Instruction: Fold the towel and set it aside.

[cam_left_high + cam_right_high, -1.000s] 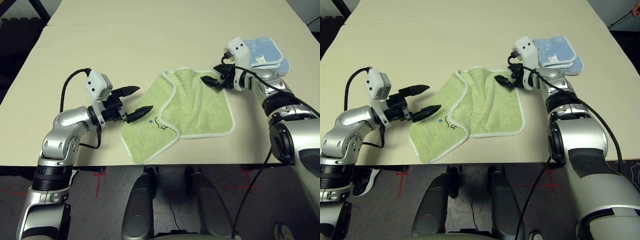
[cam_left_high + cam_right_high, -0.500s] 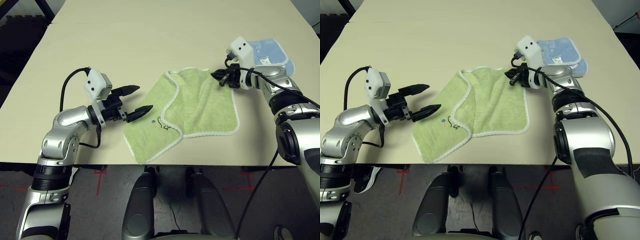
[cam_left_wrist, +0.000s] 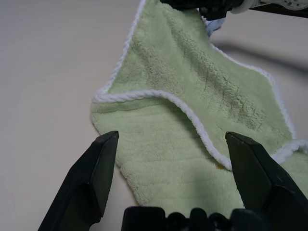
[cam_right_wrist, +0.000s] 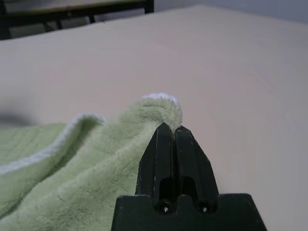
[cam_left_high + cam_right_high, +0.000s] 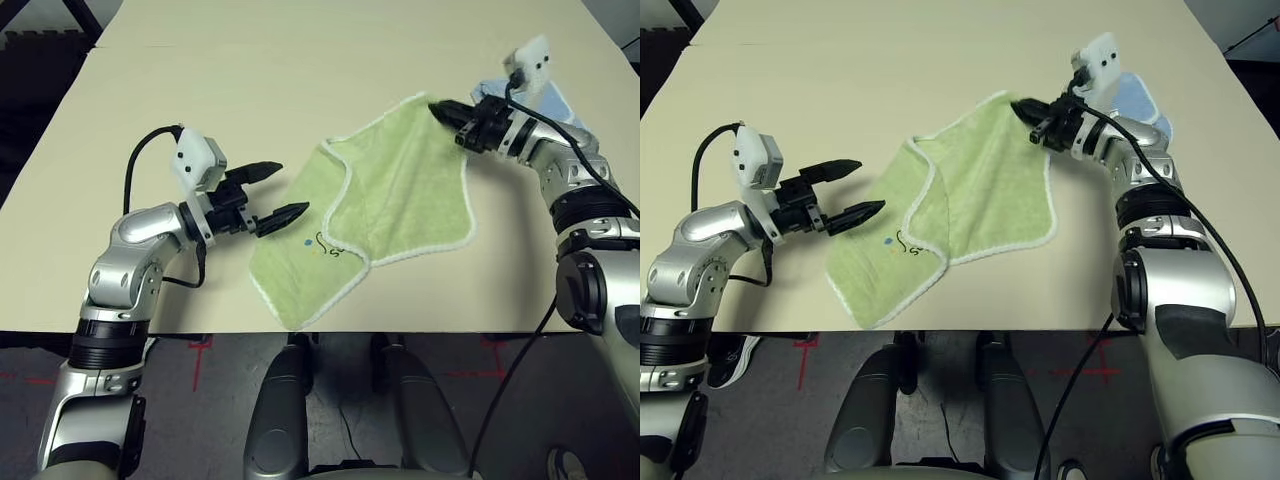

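While the right gripper is pinching the light green terry towel by its far corner (fingers closed), the left gripper, fingers spread, is waiting just beside the towel's opposite edge.

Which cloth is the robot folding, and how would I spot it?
On the beige table, look midway between the two arms: the light green towel with white edging, one corner pinched in the right gripper. Its neighbour, a smaller light blue towel, lies behind that gripper.

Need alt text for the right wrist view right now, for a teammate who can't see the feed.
The right claw, shut, pinches a corner of the light green towel with white stitched edging. The cloth drapes away from the pinch toward the beige table, which stretches beyond.
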